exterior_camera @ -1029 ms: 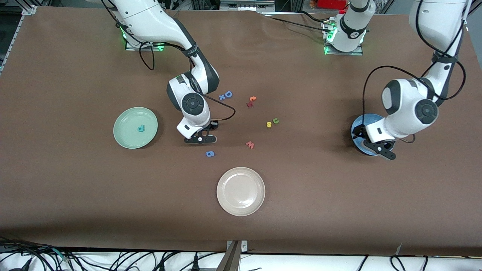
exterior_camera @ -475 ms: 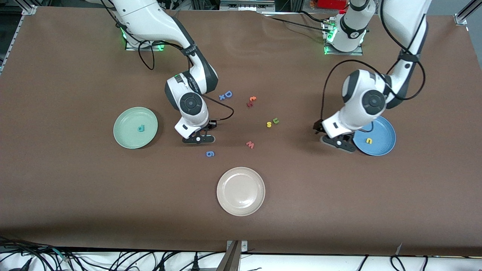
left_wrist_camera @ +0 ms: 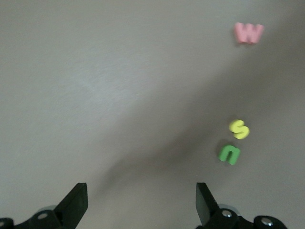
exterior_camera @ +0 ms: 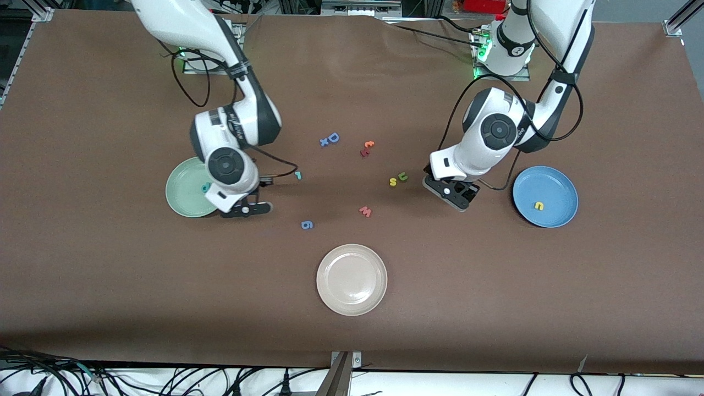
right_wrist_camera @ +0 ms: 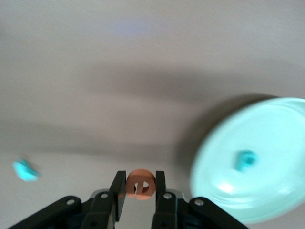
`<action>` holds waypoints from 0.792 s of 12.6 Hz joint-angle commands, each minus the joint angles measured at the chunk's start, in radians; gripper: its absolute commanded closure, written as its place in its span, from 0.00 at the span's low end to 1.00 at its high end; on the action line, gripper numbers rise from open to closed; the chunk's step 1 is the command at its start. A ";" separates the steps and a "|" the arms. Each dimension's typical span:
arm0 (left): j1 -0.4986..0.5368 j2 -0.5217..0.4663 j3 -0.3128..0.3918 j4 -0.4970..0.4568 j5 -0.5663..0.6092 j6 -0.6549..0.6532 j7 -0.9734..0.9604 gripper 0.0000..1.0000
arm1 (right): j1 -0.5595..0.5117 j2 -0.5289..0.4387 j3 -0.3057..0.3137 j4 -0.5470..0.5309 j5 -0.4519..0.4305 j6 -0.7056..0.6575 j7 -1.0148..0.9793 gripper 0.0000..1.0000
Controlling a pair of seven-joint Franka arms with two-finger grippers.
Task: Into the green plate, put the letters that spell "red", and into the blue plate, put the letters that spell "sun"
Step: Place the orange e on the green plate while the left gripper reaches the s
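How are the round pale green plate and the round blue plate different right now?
The round pale green plate holds a teal "d"; the round blue plate holds a yellow "n". The green one is partly covered by the right arm; the blue one shows whole. Both look equally sized and hold one letter.

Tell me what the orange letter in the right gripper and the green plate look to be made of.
Orange "e": probably foam, going by its thick, matte, soft-edged body, pinched in the right gripper.
Green plate: likely plastic or glazed ceramic, the look leaves it open; the smooth pale mint surface shows a faint sheen.
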 commanded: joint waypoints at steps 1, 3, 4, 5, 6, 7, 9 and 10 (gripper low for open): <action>-0.038 0.044 -0.010 0.023 0.018 -0.012 0.097 0.00 | 0.003 -0.041 -0.085 -0.035 0.013 -0.099 -0.195 0.76; -0.070 0.074 -0.016 0.020 0.006 -0.009 0.083 0.01 | 0.001 -0.033 -0.150 -0.071 0.011 -0.088 -0.293 0.76; -0.088 0.080 -0.016 0.022 0.007 0.015 0.074 0.01 | -0.006 -0.030 -0.177 -0.094 0.011 -0.079 -0.330 0.76; -0.095 0.099 -0.016 0.022 0.011 0.058 0.074 0.01 | -0.037 -0.017 -0.182 -0.105 0.011 -0.056 -0.370 0.76; -0.107 0.117 -0.016 0.020 0.015 0.092 0.074 0.01 | -0.070 0.014 -0.182 -0.105 0.011 -0.032 -0.419 0.76; -0.113 0.128 -0.016 0.020 0.018 0.118 0.075 0.01 | -0.098 0.039 -0.181 -0.105 0.013 -0.003 -0.468 0.76; -0.136 0.140 -0.015 0.023 0.035 0.126 0.077 0.01 | -0.121 0.072 -0.176 -0.105 0.013 0.014 -0.487 0.76; -0.136 0.145 -0.015 0.023 0.070 0.132 0.076 0.02 | -0.117 0.083 -0.175 -0.102 0.013 0.014 -0.478 0.75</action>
